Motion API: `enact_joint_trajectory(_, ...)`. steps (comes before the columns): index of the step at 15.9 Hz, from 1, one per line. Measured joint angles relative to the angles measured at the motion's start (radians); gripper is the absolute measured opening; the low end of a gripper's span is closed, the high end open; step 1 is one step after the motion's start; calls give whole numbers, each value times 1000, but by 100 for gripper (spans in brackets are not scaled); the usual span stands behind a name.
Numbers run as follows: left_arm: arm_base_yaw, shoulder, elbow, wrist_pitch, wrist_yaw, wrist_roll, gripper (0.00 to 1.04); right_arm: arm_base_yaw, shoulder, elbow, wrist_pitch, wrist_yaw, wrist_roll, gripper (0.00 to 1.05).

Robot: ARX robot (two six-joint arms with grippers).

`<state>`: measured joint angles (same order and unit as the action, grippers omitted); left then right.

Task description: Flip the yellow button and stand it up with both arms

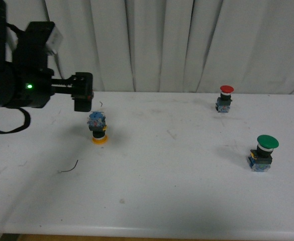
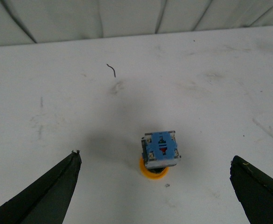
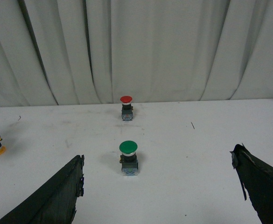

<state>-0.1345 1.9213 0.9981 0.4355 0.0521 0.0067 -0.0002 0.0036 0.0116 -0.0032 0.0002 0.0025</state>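
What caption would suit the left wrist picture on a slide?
Open jaws frame the yellow button, upside down on its cap on the white table.

The front view looks down across the table (image 1: 162, 206) toward the curtain (image 1: 187, 45), set back from the yellow button (image 1: 99, 130) at middling range. The left wrist view sits close above the yellow button, looking steeply down on it. The right wrist view stands low and far from the yellow button, facing the curtain. All three views share that button.
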Motion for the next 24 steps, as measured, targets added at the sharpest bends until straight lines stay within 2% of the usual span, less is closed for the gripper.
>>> enact_joint_trajectory(2, -16, 116, 145, -88, -9, 10, 98, 0, 0, 0, 0, 0, 0, 98)
enact_joint_trajectory(5, -16, 203, 258, -171, -14, 14, 98, 0, 0, 0, 0, 0, 0, 98)
enact_joint_trajectory(12, -19, 290, 385, -348, 45, 27, 98, 0, 0, 0, 0, 0, 0, 98)
enact_joint_trajectory(16, -24, 322, 397, -368, 60, 23, 98, 0, 0, 0, 0, 0, 0, 98)
enact_joint_trajectory(22, -28, 343, 414, -362, 32, 23, 97, 0, 0, 0, 0, 0, 0, 98)
enact_joint_trajectory(24, -31, 343, 414, -349, 29, 21, 77, 0, 0, 0, 0, 0, 0, 98)
